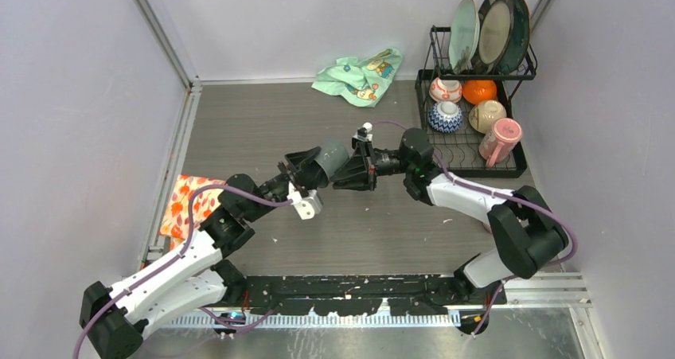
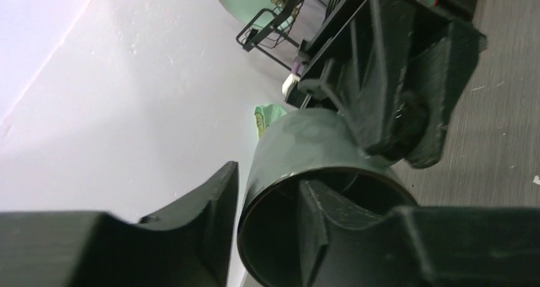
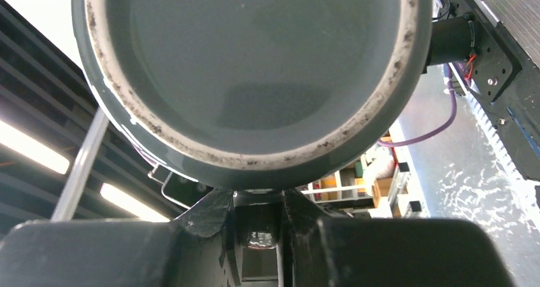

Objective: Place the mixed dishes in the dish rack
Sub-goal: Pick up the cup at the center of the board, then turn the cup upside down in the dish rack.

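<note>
L gripper (image 1: 313, 169) parted; R gripper (image 3: 258, 220) pinching

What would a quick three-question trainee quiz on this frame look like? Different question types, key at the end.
1. True or false: the dark green cup already sits in the dish rack.
2. Multiple choice: how many plates stand on the rack's upper shelf? A) one B) three C) five
3. Short answer: which cup lies in the rack's lower basket?
Key: 1. False, it is held in mid-air, away from the rack. 2. B. 3. The pink cup.
</note>
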You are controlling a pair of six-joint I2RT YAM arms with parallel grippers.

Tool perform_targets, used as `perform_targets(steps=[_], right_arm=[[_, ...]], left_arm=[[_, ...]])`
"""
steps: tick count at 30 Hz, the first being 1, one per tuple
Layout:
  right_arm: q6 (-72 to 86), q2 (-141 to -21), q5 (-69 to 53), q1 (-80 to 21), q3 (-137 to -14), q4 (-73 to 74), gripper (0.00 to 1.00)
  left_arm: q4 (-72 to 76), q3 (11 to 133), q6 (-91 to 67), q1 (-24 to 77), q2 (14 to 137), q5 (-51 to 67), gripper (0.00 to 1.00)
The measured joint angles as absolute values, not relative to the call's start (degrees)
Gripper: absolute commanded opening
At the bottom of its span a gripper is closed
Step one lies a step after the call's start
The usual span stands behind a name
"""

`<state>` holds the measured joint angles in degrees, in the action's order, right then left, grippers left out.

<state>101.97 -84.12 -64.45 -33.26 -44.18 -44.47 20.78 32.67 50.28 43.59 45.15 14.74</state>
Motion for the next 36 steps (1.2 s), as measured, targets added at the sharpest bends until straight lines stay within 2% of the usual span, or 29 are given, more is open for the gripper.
perform_targets(steps=[5, 12, 14, 17, 25, 30, 36], right_arm=[[106.9, -86.8, -61.7, -32.7, -43.7, -49.4, 0.01], [111.5, -90.7, -58.8, -29.3, -43.4, -56.0, 0.01], [112.2, -91.5, -58.2, -28.6, -43.4, -56.7, 0.01], [112.8, -92.0, -57.6, -27.6, -43.4, -57.4, 0.01], [107.8, -91.7, -56.9, -25.2, -43.4, -52.4, 0.01], [93.7, -87.8, -53.6, -23.7, -45.1, -30.8, 0.01], [74.7, -81.0, -45.6, -23.3, -52.6, -3.2, 0.01]], left_arm=[[19.6, 32.7, 50.3, 44.1, 45.1, 15.0, 0.57], [15.4, 32.6, 49.8, 44.1, 41.6, 14.0, 0.68], [14.5, 32.2, 49.5, 44.1, 40.0, 13.2, 0.75], [12.0, 32.0, 48.5, 44.1, 37.9, 11.8, 0.99], [5.2, 33.2, 35.5, 44.1, 36.1, 5.6, 1.00], [-5.5, 42.7, 22.5, 44.1, 39.9, -2.0, 1.00], [-15.4, 52.9, 10.6, 43.9, 45.6, -12.1, 1.00]])
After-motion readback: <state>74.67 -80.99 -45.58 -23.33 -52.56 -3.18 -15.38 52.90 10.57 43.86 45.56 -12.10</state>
